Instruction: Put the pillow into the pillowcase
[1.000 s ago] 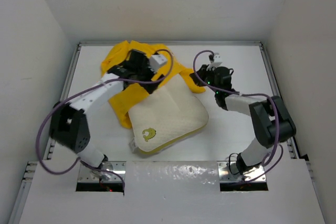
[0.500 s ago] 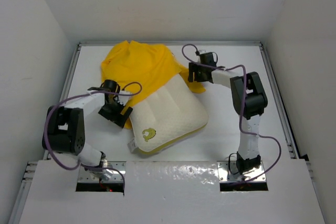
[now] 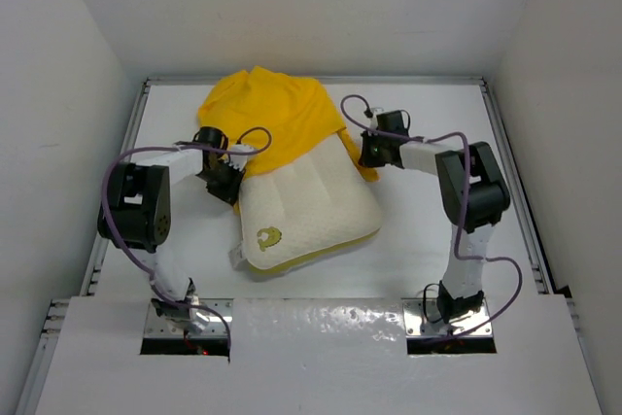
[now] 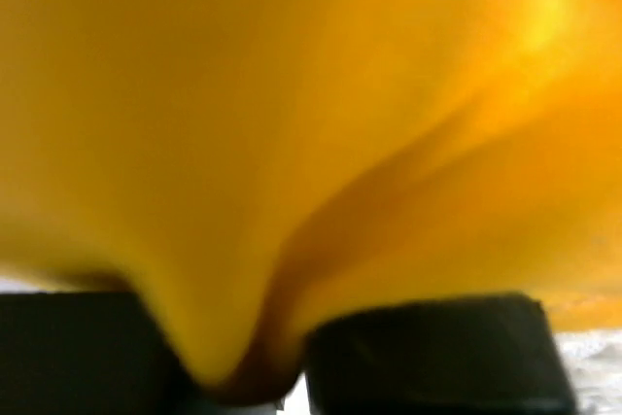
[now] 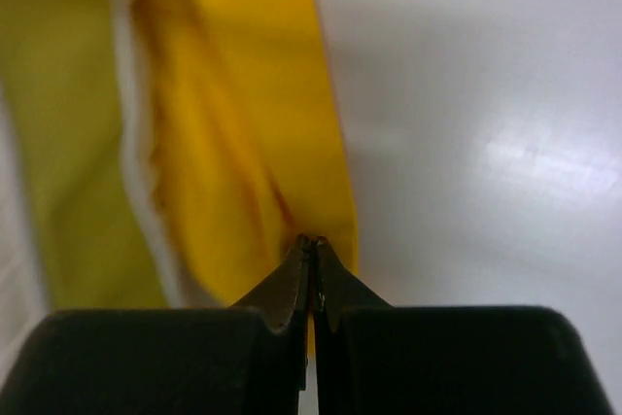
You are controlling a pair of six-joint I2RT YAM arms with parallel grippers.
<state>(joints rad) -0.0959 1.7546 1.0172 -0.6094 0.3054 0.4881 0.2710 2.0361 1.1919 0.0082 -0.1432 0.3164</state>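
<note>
left hand (image 4: pixel 243 376) pinching pillowcase (image 4: pixel 292 94) in wrist view, right hand (image 5: pixel 311 250) pressed together, pillow (image 3: pixel 306 206) overhead and in right wrist view

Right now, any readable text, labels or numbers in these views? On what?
None readable.
The plump cream-white pillow carries a small yellow emblem, too small to tell if it holds letters.
The bright yellow fabric pillowcase shows no print in any view.

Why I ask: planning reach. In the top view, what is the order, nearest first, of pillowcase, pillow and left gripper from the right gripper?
1. pillowcase: edge in the right gripper's jaws.
2. pillow: just left of it.
3. left gripper: across the pillow.
</note>
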